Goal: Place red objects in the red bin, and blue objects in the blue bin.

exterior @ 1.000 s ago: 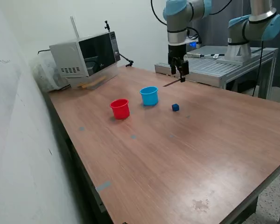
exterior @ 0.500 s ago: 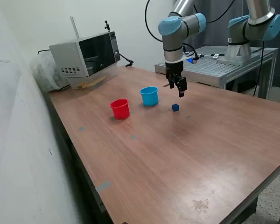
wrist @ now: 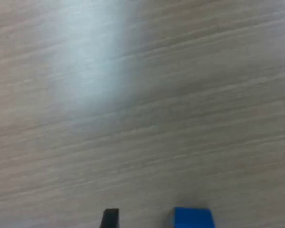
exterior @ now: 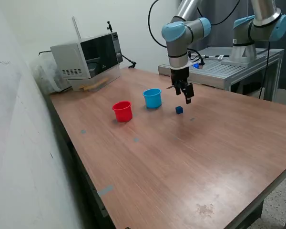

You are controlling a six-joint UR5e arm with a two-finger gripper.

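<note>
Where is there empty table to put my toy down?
The table's big near part, in front of the red cup and blue cube, is bare. It is crowded around the blue cup, the gripper and the microwave.

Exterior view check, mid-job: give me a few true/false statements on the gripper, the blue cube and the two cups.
1. The gripper hangs above the table near the blue cube. True.
2. The blue cube sits inside the blue cup. False: it lies on the table, apart from the cup, on the exterior view's right of it.
3. The red cup stands upright. True.
4. The gripper holds the cube. False: the cube rests on the table below it.
5. The cups touch. False: a gap separates them.
</note>
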